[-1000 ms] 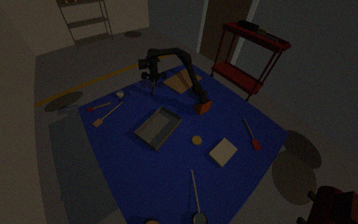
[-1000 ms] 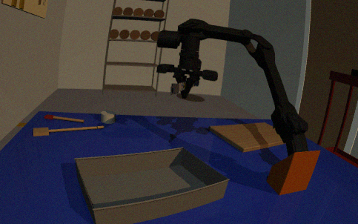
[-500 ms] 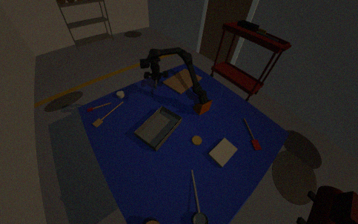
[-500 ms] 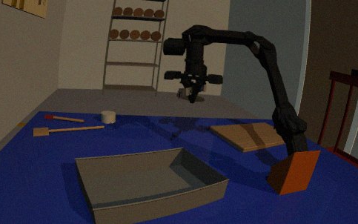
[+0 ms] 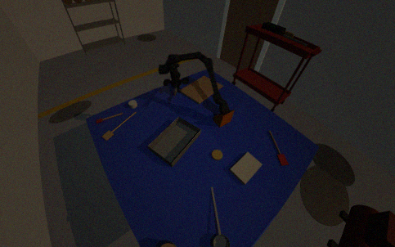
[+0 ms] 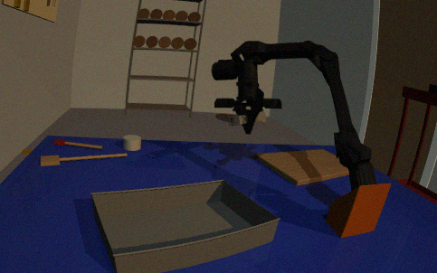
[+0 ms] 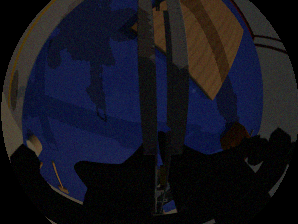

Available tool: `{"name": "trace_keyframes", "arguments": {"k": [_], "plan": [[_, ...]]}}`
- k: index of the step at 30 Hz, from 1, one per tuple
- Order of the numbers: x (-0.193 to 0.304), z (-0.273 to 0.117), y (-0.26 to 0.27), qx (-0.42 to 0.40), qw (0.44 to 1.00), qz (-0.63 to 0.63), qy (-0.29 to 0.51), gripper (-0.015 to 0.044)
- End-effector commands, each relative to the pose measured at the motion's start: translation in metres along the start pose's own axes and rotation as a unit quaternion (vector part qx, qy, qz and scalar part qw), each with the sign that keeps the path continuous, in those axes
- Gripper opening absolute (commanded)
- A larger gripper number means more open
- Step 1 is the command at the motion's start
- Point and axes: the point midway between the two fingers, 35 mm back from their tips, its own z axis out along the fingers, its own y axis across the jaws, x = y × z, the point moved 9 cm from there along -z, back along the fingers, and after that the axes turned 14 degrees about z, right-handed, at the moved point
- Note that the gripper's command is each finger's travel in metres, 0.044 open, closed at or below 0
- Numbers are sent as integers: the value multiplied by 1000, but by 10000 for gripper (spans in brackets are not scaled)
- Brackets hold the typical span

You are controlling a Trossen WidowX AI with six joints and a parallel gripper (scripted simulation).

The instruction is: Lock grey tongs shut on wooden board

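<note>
My gripper (image 5: pixel 174 92) (image 6: pixel 248 128) (image 7: pixel 156 135) is shut on the grey tongs (image 6: pixel 242 119) (image 7: pixel 147 80) and holds them in the air, clear of the table. In the wrist view the two tong arms run nearly parallel, close together with a narrow gap. The fingers hide part of the tongs, and whether the hinge is locked cannot be seen. The wooden board (image 5: pixel 190 91) (image 6: pixel 288 164) (image 7: pixel 200 61) lies flat, to the right of the gripper, with nothing on it. The roasting tin (image 5: pixel 187 148) (image 6: pixel 202 249) stands nearer the exterior camera, with nothing in it.
The orange arm base (image 5: pixel 226 119) (image 6: pixel 365 210) stands near the board. A white cup (image 5: pixel 132 104) (image 6: pixel 132 143) and a wooden spatula (image 5: pixel 108 135) (image 6: pixel 50 160) lie off to the left. A pale block (image 5: pixel 246 168) and a round yellowish disc (image 5: pixel 217 154) are to the right of the tin in the top view.
</note>
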Motion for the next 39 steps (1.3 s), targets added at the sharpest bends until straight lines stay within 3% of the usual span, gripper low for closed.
{"name": "trace_keyframes", "arguments": {"k": [1,39], "plan": [[-14,2,-2,4,1000,10,9,-150],[-140,16,-46,21,992,106,62,-150]]}}
